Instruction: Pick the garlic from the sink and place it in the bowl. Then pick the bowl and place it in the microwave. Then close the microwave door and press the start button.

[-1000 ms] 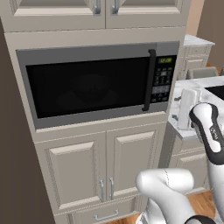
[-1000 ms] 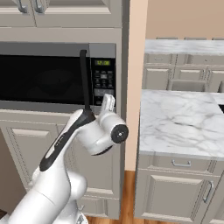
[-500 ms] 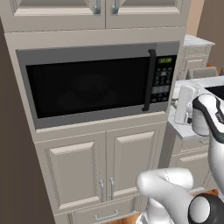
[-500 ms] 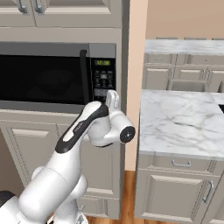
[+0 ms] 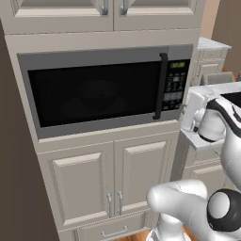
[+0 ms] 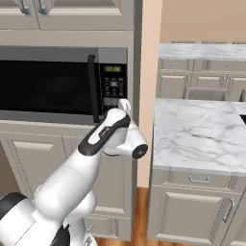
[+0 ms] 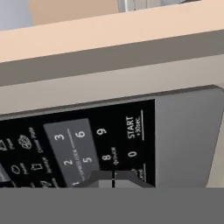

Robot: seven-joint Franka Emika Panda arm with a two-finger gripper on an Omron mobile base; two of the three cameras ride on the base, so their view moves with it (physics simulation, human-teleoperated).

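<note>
The gripper (image 7: 113, 178) has its fingers pressed together and holds nothing. It faces the keypad panel (image 6: 113, 85) at the right edge of the microwave (image 5: 106, 92), whose door (image 5: 94, 94) is closed. In the hand view the start button (image 7: 134, 127) lies just above and to the right of the fingertips, near the panel's outer edge; the press likely needs that small offset corrected. The base views show the closed door and the handle (image 6: 91, 86).

Glossy white arm (image 6: 72, 178), black joint bands, dark fingers (image 7: 103, 178).
</note>
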